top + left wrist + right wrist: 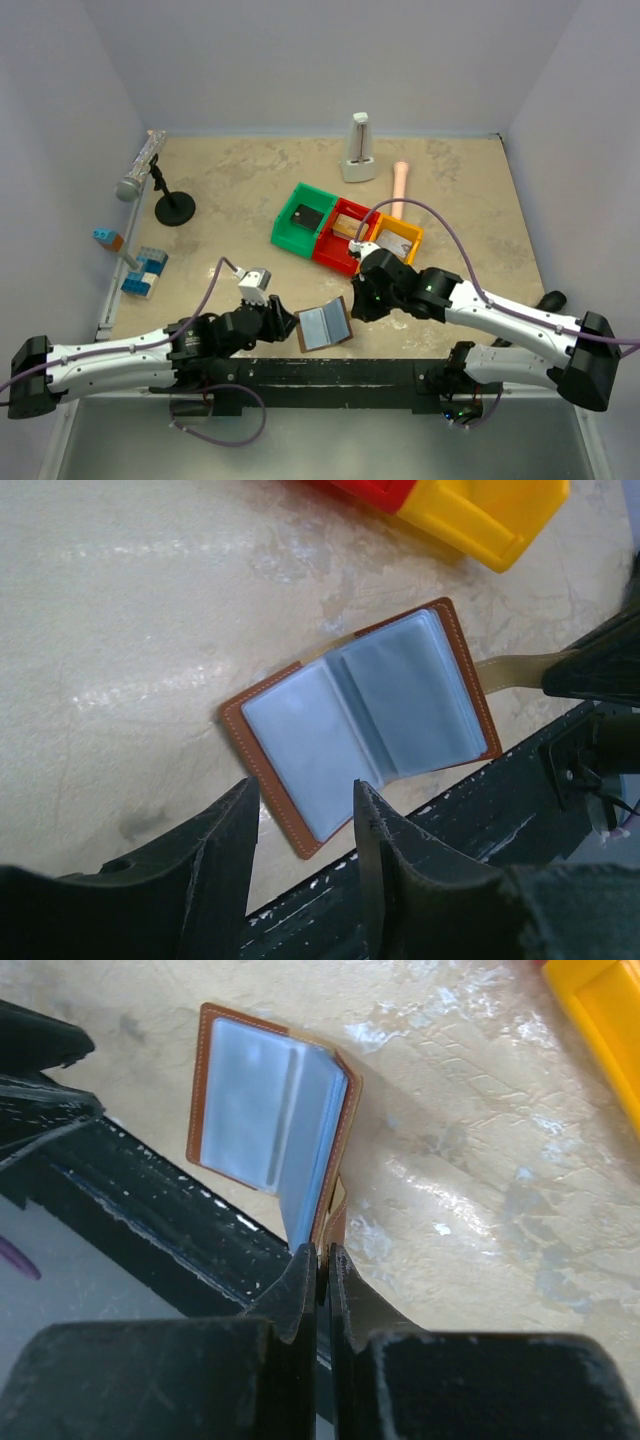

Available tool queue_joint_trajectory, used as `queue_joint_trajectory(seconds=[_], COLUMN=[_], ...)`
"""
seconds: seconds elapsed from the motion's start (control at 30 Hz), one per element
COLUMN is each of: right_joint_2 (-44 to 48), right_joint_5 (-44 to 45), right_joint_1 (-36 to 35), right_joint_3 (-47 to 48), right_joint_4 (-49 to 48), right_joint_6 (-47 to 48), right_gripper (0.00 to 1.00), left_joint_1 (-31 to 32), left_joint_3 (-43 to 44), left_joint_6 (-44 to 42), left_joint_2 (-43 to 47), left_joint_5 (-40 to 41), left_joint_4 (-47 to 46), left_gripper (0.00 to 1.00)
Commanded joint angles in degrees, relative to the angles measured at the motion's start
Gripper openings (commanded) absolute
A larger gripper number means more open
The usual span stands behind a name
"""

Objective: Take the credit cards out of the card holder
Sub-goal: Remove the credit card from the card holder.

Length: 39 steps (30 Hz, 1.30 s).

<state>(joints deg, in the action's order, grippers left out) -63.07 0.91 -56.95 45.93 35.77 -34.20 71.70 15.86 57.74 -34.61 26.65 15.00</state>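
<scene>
- Card holder (360,715) lies open, inner side up, on the worktop (450,180) close to its front edge; it sits between the 2 arms and apart from the yellow bin (490,515)
- Right gripper (320,1260) has its fingers pressed together; the brown tab (520,667) runs straight into them, so I judge it pinched on that tab; in the right wrist view the tab-side cover looks tilted up off the worktop
- Left gripper (305,825) has its fingers apart, straddling the near corner of the other cover; I see no contact, and it holds nothing
- Handling, as a judgement: light, thin and floppy at the spine; the covers will bend rather than resist; the grey-blue sleeves (400,700) look soft and slick; pulled from 1 side only, the whole thing would likely slide across the smooth worktop
- Where to hold: the tab or a cover edge makes the best anchor; a card should be taken by its own stiff edge at the sleeve mouth, since pinching sleeve plastic would drag the holder along
- Sleeves are cloudy; no card edge shows, so I cannot tell which pockets are filled
</scene>
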Motion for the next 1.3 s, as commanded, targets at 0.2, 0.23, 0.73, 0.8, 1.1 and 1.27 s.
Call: queue_joint_trajectory(seconds=[0.2, 0.23, 0.73, 0.8, 1.1, 1.27], right_joint_2=[6.55, 7.42, 14.29, 14.2, 15.17, 15.96], right_joint_5=[-7.06, -6.97, -6.62, -6.79, -7.59, -7.94], right_joint_1=[-0.18, -0.18, -0.18, -0.18, -0.18, -0.18], right_joint_3=[-8.04, -9.1, -10.86, -10.69, -12.09, -12.62], right_joint_4=[-11.32, -12.29, -12.83, -12.74, -13.79, -13.97], right_joint_6=[-4.55, -5.35, -3.95, -3.86, -5.53, -6.15], right_gripper=[0.0, 0.0, 0.0, 0.0, 0.0, 0.0], left_joint_1=[-0.07, -0.07, -0.25, -0.33, -0.86, -1.13], left_joint_3=[8.22, 8.49, 13.85, 14.38, 14.03, 13.76], left_joint_6=[-9.13, -9.31, -11.33, -11.33, -10.1, -10.01], left_joint_2=[-15.65, -16.88, -29.55, -30.42, -31.66, -31.75], left_joint_5=[-7.75, -8.37, -14.44, -14.61, -13.3, -13.03], left_joint_4=[-18.77, -20.26, -23.53, -23.36, -21.95, -21.95], left_gripper=[0.67, 0.68, 0.66, 0.65, 0.56, 0.53])
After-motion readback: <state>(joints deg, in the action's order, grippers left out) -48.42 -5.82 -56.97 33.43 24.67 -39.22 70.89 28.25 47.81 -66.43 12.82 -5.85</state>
